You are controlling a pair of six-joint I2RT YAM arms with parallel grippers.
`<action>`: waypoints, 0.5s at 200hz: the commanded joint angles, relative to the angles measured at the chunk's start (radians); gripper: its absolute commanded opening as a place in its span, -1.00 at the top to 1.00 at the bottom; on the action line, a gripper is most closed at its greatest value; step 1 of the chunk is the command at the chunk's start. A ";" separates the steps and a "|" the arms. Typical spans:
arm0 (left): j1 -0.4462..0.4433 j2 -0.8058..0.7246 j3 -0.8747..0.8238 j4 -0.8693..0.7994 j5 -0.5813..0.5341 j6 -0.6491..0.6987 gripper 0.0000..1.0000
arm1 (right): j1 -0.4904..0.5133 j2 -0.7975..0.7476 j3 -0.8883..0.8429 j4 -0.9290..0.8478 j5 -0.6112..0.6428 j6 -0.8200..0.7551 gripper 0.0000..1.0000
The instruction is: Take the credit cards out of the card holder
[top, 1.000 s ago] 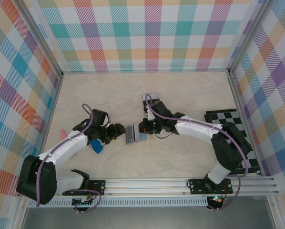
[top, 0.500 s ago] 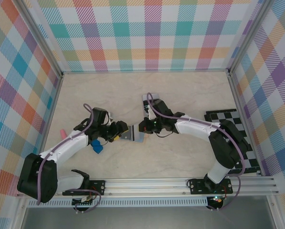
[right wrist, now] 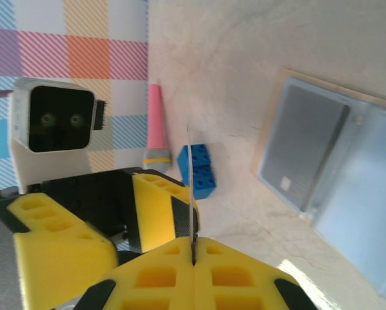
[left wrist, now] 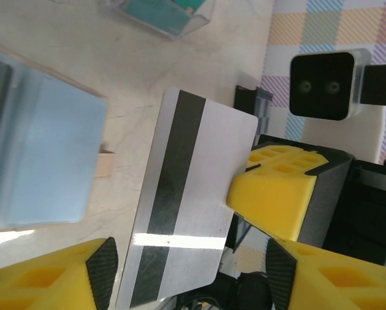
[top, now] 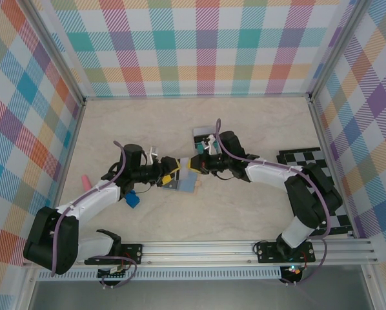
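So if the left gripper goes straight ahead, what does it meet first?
Probably the striped card that the right gripper holds; it stands between the left fingers.

Left wrist view: the card holder (left wrist: pixel 41 165) is cropped by the left edge, the teal cards (left wrist: pixel 164 14) by the top edge. The striped card (left wrist: pixel 190 200) is covered at its right edge by a finger of the right gripper (left wrist: pixel 233 192); its bottom corner is cut off by the bottom edge. Right wrist view: the card is seen edge-on, so its face cannot be read; the blue block (right wrist: pixel 204 169) is partly hidden behind it; the holder is cut by the right edge. Top view: the checkered mat (top: pixel 303 157) is partly covered by the right arm (top: pixel 270 173), the blue block partly by the left arm (top: pixel 93 199); the pink item (top: pixel 84 181) is too small to be identified.
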 commanded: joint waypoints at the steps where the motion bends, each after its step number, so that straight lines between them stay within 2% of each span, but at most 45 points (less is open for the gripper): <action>1: -0.007 -0.004 -0.007 0.088 0.049 -0.038 -0.23 | -0.013 -0.045 -0.015 0.135 -0.074 0.071 1.00; 20: -0.007 0.003 0.001 0.096 0.050 -0.042 -0.17 | -0.018 -0.054 -0.011 0.147 -0.088 0.082 1.00; 57: -0.007 0.008 0.026 0.118 0.056 -0.047 0.29 | -0.025 -0.057 -0.008 0.144 -0.097 0.083 1.00; 100: -0.007 0.000 0.046 0.107 0.040 -0.004 0.67 | -0.048 -0.058 -0.015 0.115 -0.090 0.074 1.00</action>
